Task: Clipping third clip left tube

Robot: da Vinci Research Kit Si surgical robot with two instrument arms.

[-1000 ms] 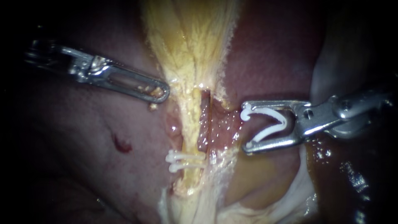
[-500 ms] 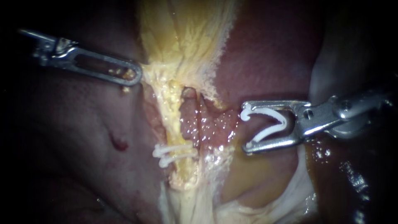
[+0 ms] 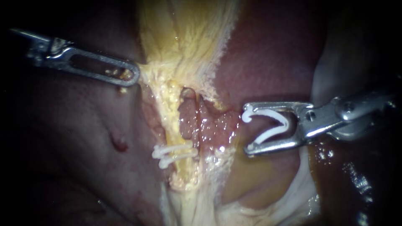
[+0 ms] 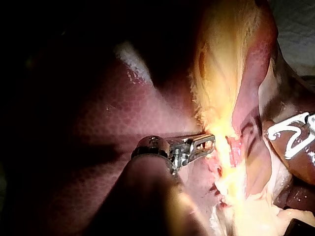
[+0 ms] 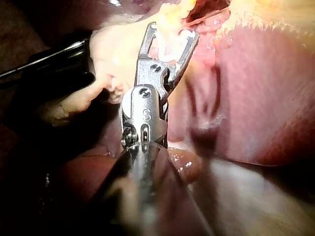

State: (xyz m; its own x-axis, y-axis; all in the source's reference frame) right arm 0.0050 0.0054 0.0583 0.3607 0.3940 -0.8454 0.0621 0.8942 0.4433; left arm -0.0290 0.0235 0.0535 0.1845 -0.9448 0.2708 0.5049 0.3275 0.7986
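The left tube (image 3: 171,119) is a yellow strand with two white clips (image 3: 173,152) across its lower part. A pink, wet strand (image 3: 200,123) lies to its right. My left instrument (image 3: 125,75) comes in from the upper left; its slotted jaws are shut on the edge of the yellow tissue (image 3: 150,73), holding it stretched to the left, as the left wrist view (image 4: 206,143) also shows. My right instrument (image 3: 248,130) stands right of the tubes, apart from them. Its jaws stand wide and hold an open white clip (image 3: 286,122) between them.
Dark red liver (image 3: 83,138) fills the left side, with a small bloody nick (image 3: 119,145). A fan of yellow fibrous tissue (image 3: 188,37) spreads above the tubes. Pale tissue (image 3: 335,62) lies behind the right instrument's shaft, and wet brown tissue (image 3: 255,180) below its jaws.
My left instrument has moved left with the yellow tissue in its jaws. The left tube and its two clips shifted left, widening the gap beside it. The right instrument has stayed put.
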